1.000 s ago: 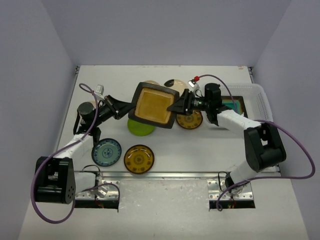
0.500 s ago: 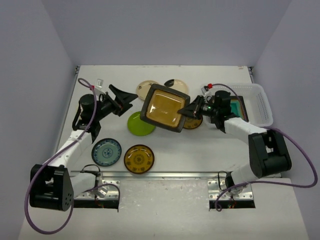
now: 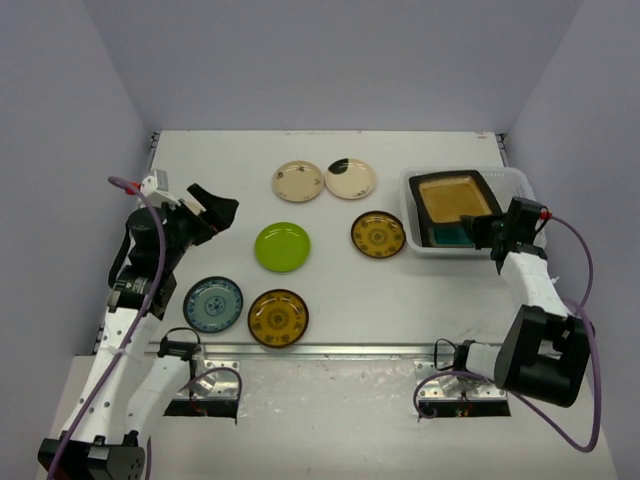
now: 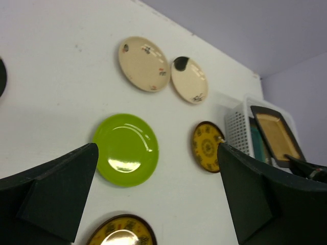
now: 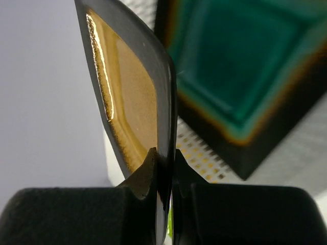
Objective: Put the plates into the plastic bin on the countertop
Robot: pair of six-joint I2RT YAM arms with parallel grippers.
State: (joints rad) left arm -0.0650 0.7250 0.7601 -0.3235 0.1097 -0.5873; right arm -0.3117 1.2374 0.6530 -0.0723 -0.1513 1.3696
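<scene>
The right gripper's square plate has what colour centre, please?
Amber; the square plate shows best in top external view.

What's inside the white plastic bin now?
An amber-centred dark-rimmed square plate, its rim pinched by the fingers of the right gripper, above a teal-centred square plate. The teal plate is mostly covered.

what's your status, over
Left gripper open, empty. Right gripper shut on amber square plate, tilted in plastic bin over teal square plate. Seven round plates on countertop.

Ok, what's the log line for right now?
right pincer: shut on amber plate | amber plate: tilted in bin, above teal plate | left pincer: open, empty
</scene>
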